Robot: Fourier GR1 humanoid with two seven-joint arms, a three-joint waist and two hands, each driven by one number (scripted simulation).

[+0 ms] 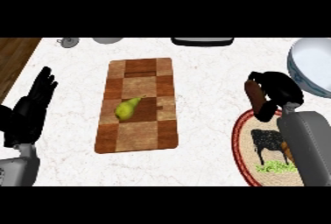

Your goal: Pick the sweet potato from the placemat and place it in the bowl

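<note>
The reddish-brown, elongated sweet potato (253, 94) is up off the mat, standing nearly on end in the black right hand (279, 92), whose fingers are curled round it and hide its far side. It hangs just above the top rim of the round woven placemat with a black cow printed on it (244, 131). So the pick looks done and the carry is the step in hand. The pale blue-and-white bowl (309, 65) sits at about one o'clock from the hand, near but apart, partly cut by the view's right edge. Next move, by my reading: swing up and right until the potato is over the bowl's opening, then uncurl. The black left hand (33, 105) rests at the view's left edge, fingers straight. At nine o'clock from the potato, well apart, a green pear (127, 108) lies on a brown checkered wooden board (137, 131).
</note>
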